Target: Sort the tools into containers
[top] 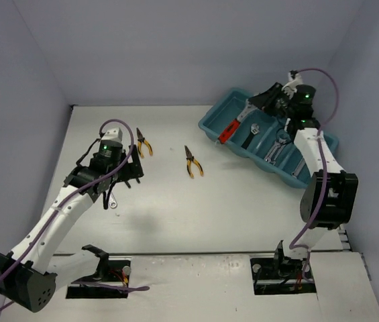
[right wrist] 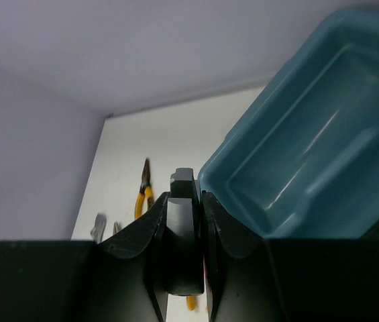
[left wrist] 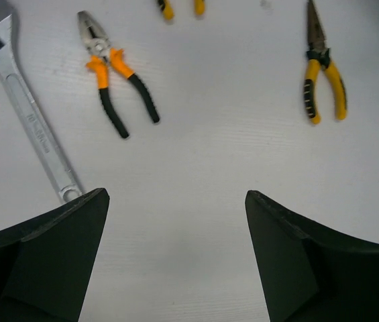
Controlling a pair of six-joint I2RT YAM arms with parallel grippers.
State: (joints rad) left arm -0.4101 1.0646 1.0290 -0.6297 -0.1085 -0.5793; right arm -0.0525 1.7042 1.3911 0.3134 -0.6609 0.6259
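Note:
My right gripper (top: 253,105) is shut on a red-handled adjustable wrench (top: 231,128) and holds it slanted above the left end of the teal tray (top: 214,121). In the right wrist view the jaws stand closed on the wrench's dark head (right wrist: 184,221), with the tray's empty end compartment (right wrist: 323,168) just to the right. My left gripper (top: 126,177) hangs open and empty over the table (left wrist: 176,201). Ahead of it lie a silver adjustable wrench (left wrist: 28,114), orange-and-black pliers (left wrist: 112,77) and yellow long-nose pliers (left wrist: 323,74).
Several silver wrenches (top: 276,144) lie in the tray's middle and right compartments. Two pliers (top: 143,143) (top: 193,162) lie on the white table mid-left. A silver wrench end (top: 112,200) shows under the left arm. Purple walls close in on both sides.

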